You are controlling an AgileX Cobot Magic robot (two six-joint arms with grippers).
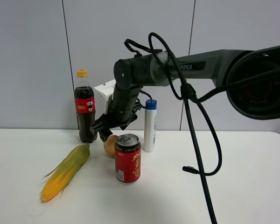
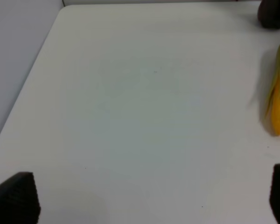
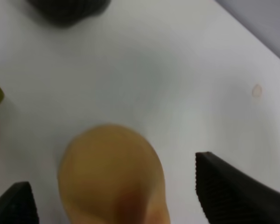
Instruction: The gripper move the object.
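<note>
The corn cob lies nearest the desk's front edge, left of the red can. The fruit sits just behind the can, between the right gripper's parted jaws, ungripped; open desk runs to the right edge.

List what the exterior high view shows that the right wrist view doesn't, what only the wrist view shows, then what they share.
Only exterior high: the red can, the white blue-capped bottle, the whole corn cob, the black arm. Only right wrist: clear gaps between the tan fruit and both fingers. Shared: the fruit, the right end effector at it, the white table.
</note>
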